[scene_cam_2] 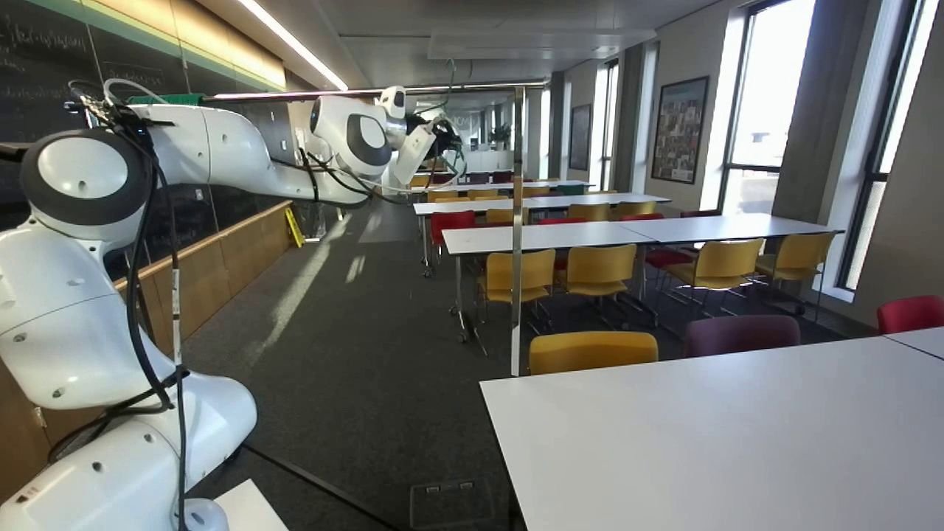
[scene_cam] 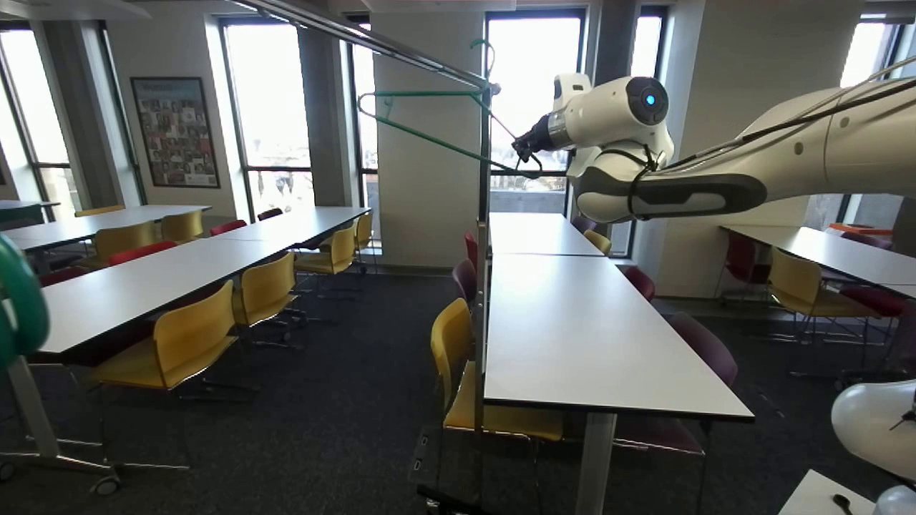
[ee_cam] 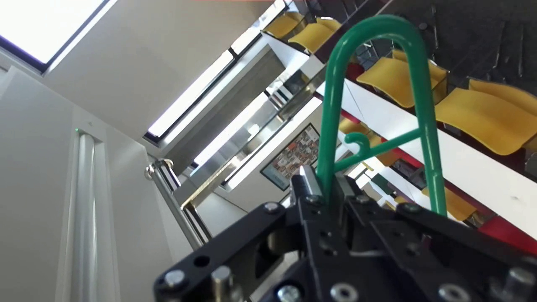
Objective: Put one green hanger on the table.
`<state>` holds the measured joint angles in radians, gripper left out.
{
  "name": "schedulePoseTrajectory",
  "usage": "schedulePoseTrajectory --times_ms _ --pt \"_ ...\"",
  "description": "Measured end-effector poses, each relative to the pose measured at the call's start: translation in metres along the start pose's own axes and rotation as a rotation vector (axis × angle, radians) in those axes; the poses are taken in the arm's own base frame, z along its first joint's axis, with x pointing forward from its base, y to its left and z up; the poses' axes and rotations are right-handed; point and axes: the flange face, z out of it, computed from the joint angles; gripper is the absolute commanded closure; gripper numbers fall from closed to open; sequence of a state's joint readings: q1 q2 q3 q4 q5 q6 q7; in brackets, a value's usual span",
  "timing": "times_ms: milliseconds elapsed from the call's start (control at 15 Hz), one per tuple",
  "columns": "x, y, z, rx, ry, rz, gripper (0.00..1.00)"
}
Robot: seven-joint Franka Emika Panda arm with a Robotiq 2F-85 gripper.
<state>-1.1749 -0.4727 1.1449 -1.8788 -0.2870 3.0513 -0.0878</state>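
Observation:
The green hanger (scene_cam: 429, 93) is in the air high up beside the end of the metal rail, with its hook above the rail's height. I cannot tell whether the hook touches the rail. My gripper (scene_cam: 527, 148) is shut on the hanger's tube near one rounded corner. In the wrist view the tube of the hanger (ee_cam: 331, 105) runs between the two fingertips (ee_cam: 329, 188). In an exterior view the gripper (scene_cam_2: 446, 136) partly hides the hanger (scene_cam_2: 450, 71). The white table (scene_cam: 572, 329) stands below the arm; it also shows in an exterior view (scene_cam_2: 723, 435).
The clothes rail (scene_cam: 386, 44) ends near the hanger, on an upright post (scene_cam: 483, 286) beside the table's long edge; the post also shows in an exterior view (scene_cam_2: 517, 258). Another green hanger (scene_cam: 18, 300) is blurred at the left edge. Yellow chairs (scene_cam: 458, 357) and purple chairs (scene_cam: 705, 343) flank the table.

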Motion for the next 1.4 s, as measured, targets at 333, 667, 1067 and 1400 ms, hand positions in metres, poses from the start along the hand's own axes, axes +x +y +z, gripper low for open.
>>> schedulePoseTrajectory --times_ms 333,667,1067,1400 --pt "-0.051 0.0 0.002 0.045 -0.123 0.02 0.97" --pt "-0.097 -0.019 -0.003 0.106 -0.222 0.024 0.97" --pt "-0.162 -0.049 -0.001 0.176 -0.394 0.036 0.97" --pt "-0.218 -0.058 0.012 0.214 -0.545 0.085 0.97"
